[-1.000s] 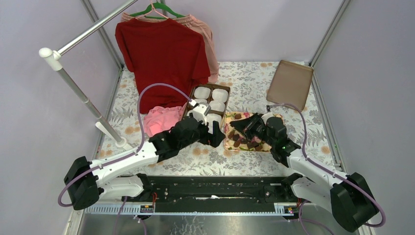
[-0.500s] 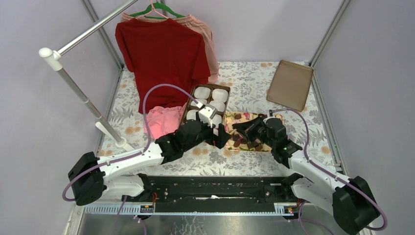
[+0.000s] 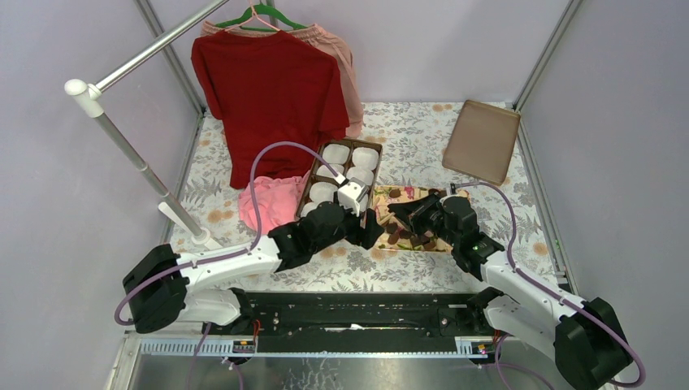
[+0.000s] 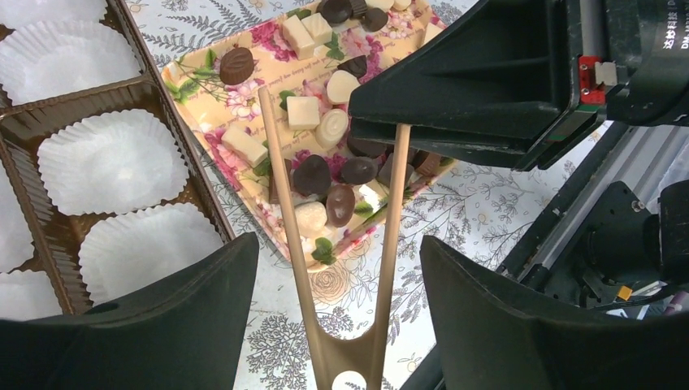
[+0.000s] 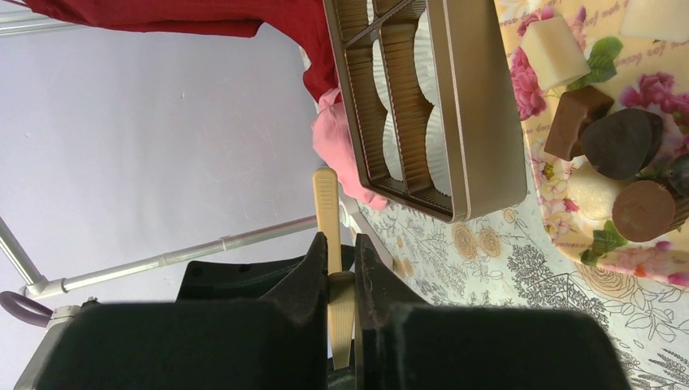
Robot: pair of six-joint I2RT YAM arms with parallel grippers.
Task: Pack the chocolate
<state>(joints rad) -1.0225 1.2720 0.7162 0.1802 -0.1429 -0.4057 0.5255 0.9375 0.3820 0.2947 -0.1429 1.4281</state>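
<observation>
The chocolate (image 4: pixel 325 175), dark brown and cream pieces, lies on a flower-patterned tray (image 3: pixel 382 236), also in the right wrist view (image 5: pixel 621 142). My right gripper (image 5: pixel 343 244) is shut on tan tongs (image 5: pixel 326 203) and holds them over the tray's near left part (image 3: pixel 406 213). In the left wrist view the tongs (image 4: pixel 288 211) point from their hinge end toward the tray. One arm runs into the right gripper (image 4: pixel 487 81). My left gripper (image 4: pixel 337 252) is open, its jaws wide on either side of the hinge end, not touching it (image 3: pixel 367 231).
A brown box with white paper cups (image 3: pixel 341 166) stands left of the tray (image 4: pixel 114 162). A pink cloth (image 3: pixel 264 199), a hanging red shirt (image 3: pixel 272 89) and a slanted metal pole (image 3: pixel 130 154) are at the left. A flat brown lid (image 3: pixel 482 140) lies at the back right.
My left arm has swung right and forward until its open jaws straddle the tongs' hinge end. My right gripper has dipped slightly with the tongs.
</observation>
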